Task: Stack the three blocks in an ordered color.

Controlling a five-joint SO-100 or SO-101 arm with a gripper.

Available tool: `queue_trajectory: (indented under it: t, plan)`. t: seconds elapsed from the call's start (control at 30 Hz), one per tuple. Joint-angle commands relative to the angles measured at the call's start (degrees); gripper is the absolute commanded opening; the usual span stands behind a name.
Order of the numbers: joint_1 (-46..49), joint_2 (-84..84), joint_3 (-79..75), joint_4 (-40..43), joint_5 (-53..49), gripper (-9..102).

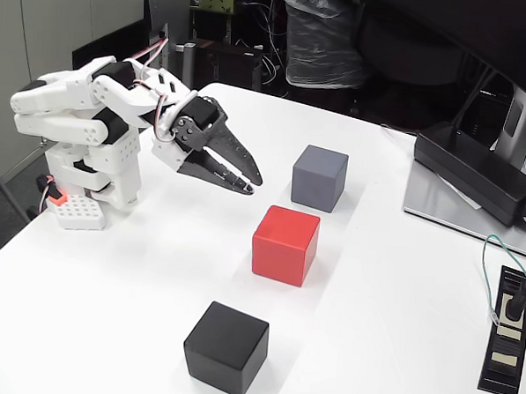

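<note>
In the fixed view the far end of the black power adapter (473, 171) is partly covered by a monitor stand (522, 122), and the room behind the counter (389, 310) is dim but can be made out. The arm's base (77, 212) is seen at the counter's left edge. The pincer (249, 184) is held above the counter with its dark fingers only slightly parted at the tips; nothing is gripped or touched by it. Three blocks are counted, one of each colour. The red block (285, 245) is taken as the landmark: the grey block (320, 177) stands just beyond it, the black block (226, 348) nearer the camera. All three are set apart. The pincer is seen to the upper left of the red block.
</note>
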State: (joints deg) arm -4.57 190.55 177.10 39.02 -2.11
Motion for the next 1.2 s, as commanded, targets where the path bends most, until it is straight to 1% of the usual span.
queue_trajectory:
  t: [0.0,0.13,0.2,0.4,0.53,0.67,0.8,0.87,0.93,1.17]
  plan:
    - [0.3,0.2,-0.3,0.0,-0.6,5]
    - [0.2,0.2,-0.3,0.0,-0.6,6]
    - [0.3,0.2,-0.3,0.0,-0.4,8]
    - [0.4,0.2,-0.3,0.0,-0.6,25]
    - [0.8,0.1,-1.1,0.1,-0.7,32]
    - [0.2,0.1,-3.4,0.1,-0.7,36]
    - [0.0,0.0,-8.7,1.1,-0.6,36]
    - [-0.5,0.0,-12.0,3.3,-0.5,36]
    - [-3.2,0.0,-15.4,6.7,0.0,36]
    - [-22.1,-0.1,-29.0,22.4,0.1,36]
